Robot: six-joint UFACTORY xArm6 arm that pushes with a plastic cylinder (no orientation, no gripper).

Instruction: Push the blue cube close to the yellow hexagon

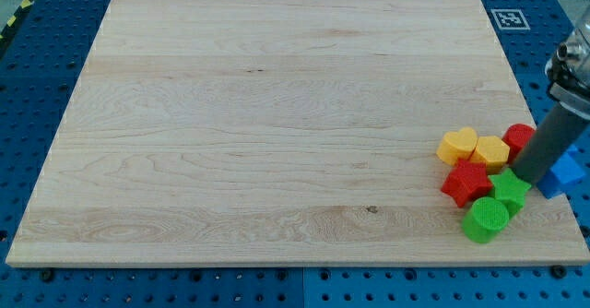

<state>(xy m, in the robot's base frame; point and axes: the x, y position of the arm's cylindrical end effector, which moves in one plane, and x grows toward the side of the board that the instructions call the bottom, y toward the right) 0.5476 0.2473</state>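
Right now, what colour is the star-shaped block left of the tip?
Green: the star block, clear in the camera view, beside my tip.

No readable words, brands or numbers anywhere. Only one sign: a small black-and-white square fiducial marker [509, 18] on a white tag, just off the wooden board's [277, 114] top right corner, lying on the blue perforated table [37, 77]. Pattern too small to decode.

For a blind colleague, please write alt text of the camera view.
My tip touches a block cluster at the wooden board's right edge: blue cube, yellow hexagon, yellow heart, red star, red block, green star, green cylinder.
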